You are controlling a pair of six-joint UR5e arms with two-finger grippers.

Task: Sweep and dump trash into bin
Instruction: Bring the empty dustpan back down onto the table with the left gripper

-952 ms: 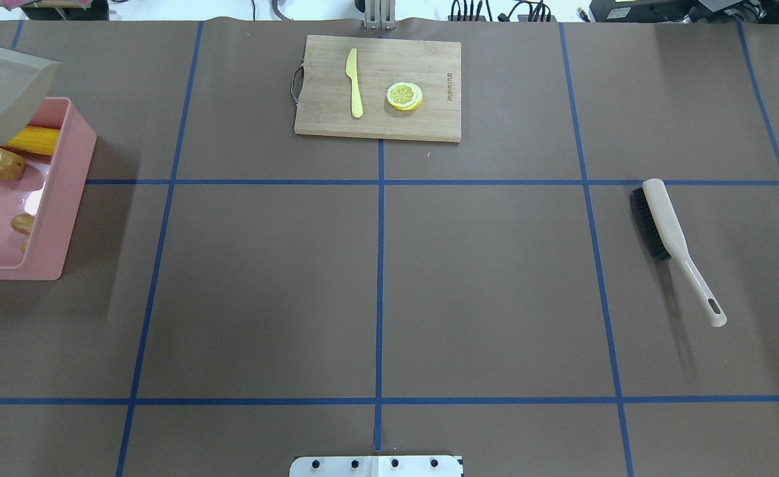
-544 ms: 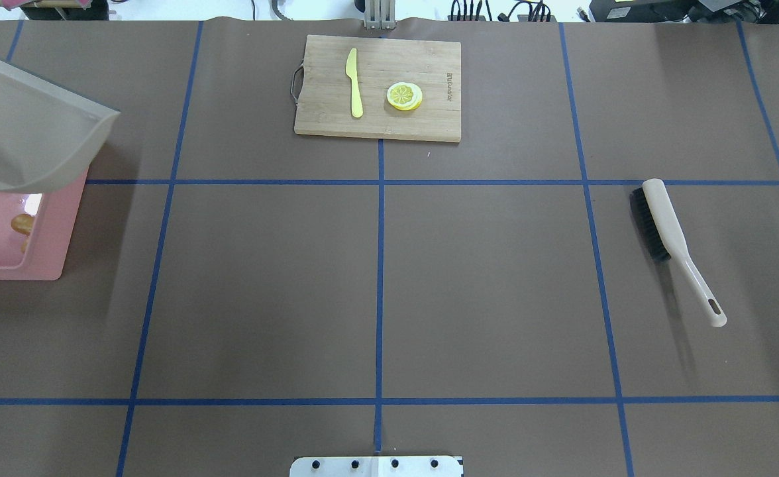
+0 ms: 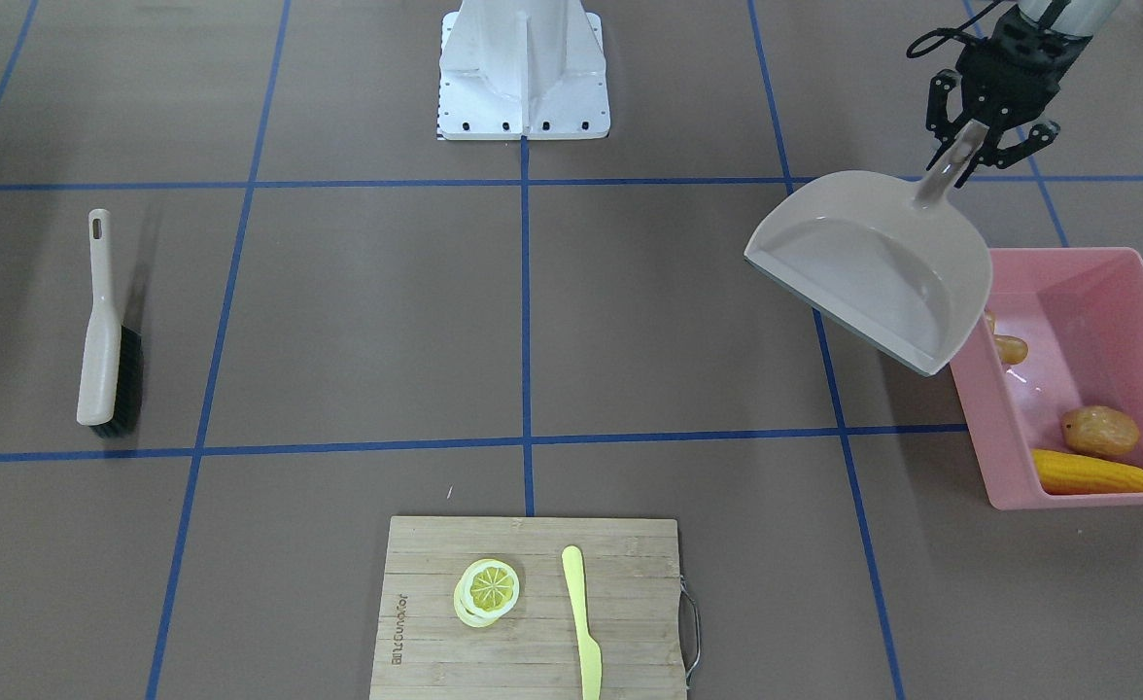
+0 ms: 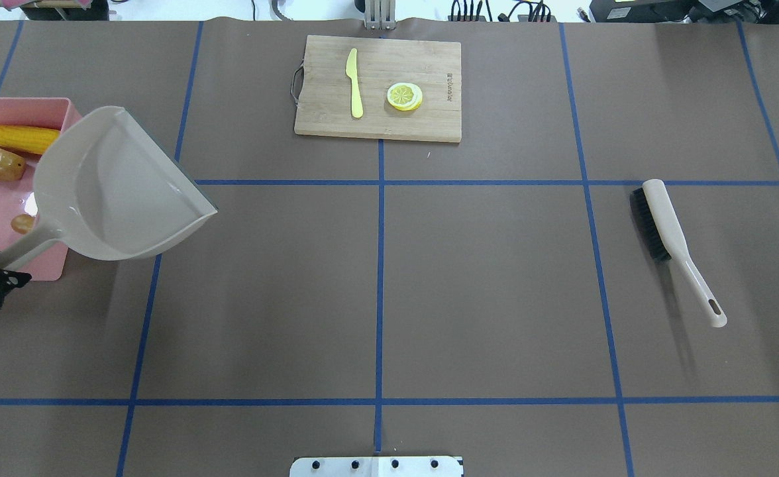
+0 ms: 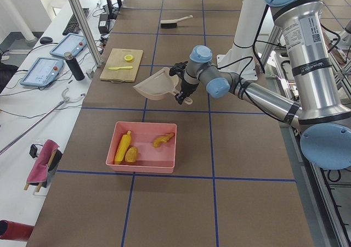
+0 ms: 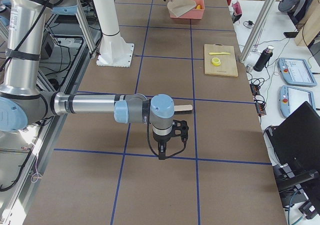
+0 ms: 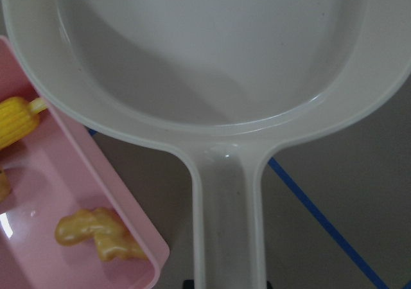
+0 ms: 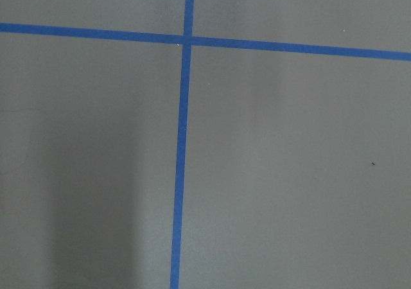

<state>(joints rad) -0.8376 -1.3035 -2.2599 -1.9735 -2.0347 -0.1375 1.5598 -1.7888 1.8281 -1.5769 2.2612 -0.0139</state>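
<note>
A brown papered surface (image 3: pixel 338 321) marked with blue tape lines, seen from several cameras. At the robot's left end sits the bin (image 3: pixel 1087 311), a pink tub, and all three pieces of trash lie inside it: the yellow corn cob (image 3: pixel 1091 474) and the brown potato (image 3: pixel 1101 431) together at one end, the tan ginger root (image 3: pixel 1007 347) apart from them nearer the other end. The left pincer (image 3: pixel 980 136) is clamped on the handle of a beige dustpan (image 3: pixel 873 267), held raised and tilted just beside the bin; its scoop shows bare, with nothing in it. The right pincer (image 6: pixel 167 152) hangs low over a bare stretch of surface at the far end, and I cannot tell whether it is open or closed. A brush (image 3: pixel 105 331) lies flat on the surface on that side, held by nothing. A wooden cutting board (image 3: pixel 533 661) with a lemon slice (image 3: pixel 487 590) and a plastic knife (image 3: pixel 581 622) sits apart, untouched. The sweeping and dumping look finished; what seems left is only setting the dustpan down.
</note>
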